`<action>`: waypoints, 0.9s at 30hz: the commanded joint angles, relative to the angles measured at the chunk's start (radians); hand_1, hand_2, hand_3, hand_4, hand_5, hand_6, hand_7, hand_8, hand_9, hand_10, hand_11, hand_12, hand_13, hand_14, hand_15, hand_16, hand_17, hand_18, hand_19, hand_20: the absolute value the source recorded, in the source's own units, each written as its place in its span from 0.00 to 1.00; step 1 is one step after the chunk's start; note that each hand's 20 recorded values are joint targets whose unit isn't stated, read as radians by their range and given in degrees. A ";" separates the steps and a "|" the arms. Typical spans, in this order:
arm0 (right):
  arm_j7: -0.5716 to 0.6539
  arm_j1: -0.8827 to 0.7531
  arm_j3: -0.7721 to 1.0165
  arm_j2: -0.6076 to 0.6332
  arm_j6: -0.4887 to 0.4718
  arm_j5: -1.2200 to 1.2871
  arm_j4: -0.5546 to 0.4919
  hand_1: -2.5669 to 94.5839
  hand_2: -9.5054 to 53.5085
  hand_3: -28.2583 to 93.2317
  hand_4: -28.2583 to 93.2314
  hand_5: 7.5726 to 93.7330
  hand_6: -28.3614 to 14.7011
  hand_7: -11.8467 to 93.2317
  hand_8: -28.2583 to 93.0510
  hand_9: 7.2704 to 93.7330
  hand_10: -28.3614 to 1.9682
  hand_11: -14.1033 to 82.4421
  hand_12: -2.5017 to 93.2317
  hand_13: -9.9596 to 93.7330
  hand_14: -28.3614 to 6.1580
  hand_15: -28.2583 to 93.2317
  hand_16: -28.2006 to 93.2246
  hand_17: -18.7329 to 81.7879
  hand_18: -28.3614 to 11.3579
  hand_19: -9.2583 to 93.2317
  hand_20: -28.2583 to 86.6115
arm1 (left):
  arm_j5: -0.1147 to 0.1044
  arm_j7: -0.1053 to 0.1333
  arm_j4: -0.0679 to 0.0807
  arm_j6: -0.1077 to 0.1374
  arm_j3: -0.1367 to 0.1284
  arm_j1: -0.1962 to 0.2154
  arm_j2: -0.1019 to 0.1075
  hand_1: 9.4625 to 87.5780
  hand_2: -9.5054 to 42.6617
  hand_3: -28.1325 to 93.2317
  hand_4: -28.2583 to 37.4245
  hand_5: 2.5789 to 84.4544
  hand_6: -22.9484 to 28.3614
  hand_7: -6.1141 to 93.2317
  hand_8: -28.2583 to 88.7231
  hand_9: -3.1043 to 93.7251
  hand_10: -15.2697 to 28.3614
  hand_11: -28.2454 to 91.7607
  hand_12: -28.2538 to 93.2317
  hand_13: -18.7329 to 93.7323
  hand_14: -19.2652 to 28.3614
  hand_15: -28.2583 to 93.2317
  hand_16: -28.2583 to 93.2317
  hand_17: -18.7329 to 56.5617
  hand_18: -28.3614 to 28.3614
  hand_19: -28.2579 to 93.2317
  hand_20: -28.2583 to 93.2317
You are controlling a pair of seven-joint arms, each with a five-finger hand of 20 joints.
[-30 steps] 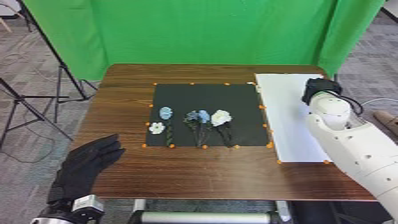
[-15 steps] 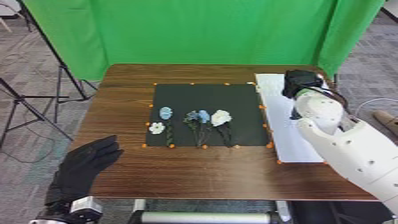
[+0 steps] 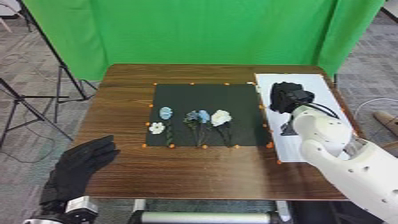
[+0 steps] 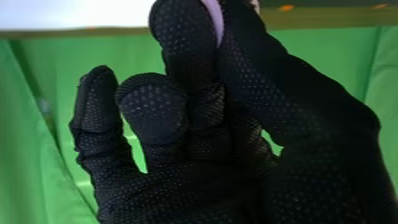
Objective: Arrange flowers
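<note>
Bright, even light, with soft sheen on the table (image 3: 195,172)

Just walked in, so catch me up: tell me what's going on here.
The robot's right hand, over the long white sheet, pinches a slim lilac thing between fingers and thumb; what it is, I can't tell. Blue flowers and white flowers with dark stems lie on the black mat. The open left hand is by the brown wooden table.
</note>
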 commanded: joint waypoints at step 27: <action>-0.010 -0.044 -0.140 -0.104 0.055 0.009 -0.080 0.58 0.01 0.88 0.00 0.84 0.63 0.35 0.25 0.92 0.70 0.45 0.41 0.78 0.60 0.85 0.48 0.43 0.10 0.88 0.56 | 0.040 -0.083 -0.004 -0.039 0.001 -0.027 -0.056 0.22 0.24 0.91 0.20 0.54 0.72 0.19 0.18 0.43 0.86 0.52 0.32 0.40 0.99 0.68 0.15 0.12 0.89 0.70 0.37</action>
